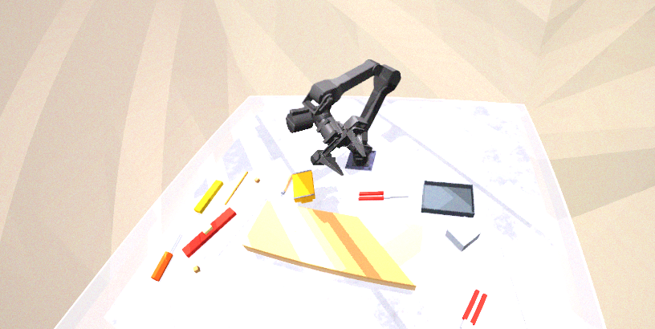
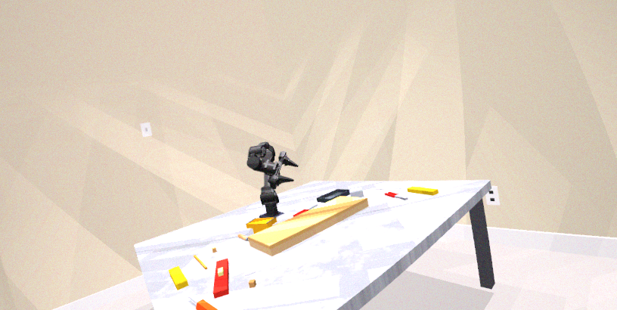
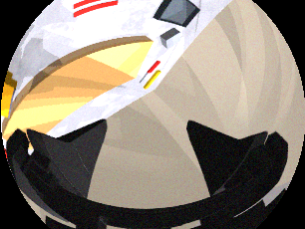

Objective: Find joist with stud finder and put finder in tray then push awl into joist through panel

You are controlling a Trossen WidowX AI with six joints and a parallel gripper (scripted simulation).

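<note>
The stud finder (image 1: 303,185) (image 2: 260,222) is a yellow and orange box lying on the white table (image 1: 504,180), just behind the back edge of the floor panel (image 1: 279,234) (image 2: 306,225) (image 3: 87,75), a pale wooden board with orange and yellow stripes. The awl (image 1: 383,196) (image 2: 304,211), with an orange-brown handle, lies just left of the stud finder. My gripper (image 1: 327,165) (image 2: 293,172) (image 3: 148,123) is open and empty. It hangs in the air above the table, behind and a little right of the stud finder.
On the left lie a yellow block (image 1: 209,196), a pencil (image 1: 236,188), a red level (image 1: 209,231), an orange-handled screwdriver (image 1: 161,266) and small cubes. A grey block (image 1: 461,238) lies in front of the tray. Two red bars (image 1: 474,306) lie near the front right.
</note>
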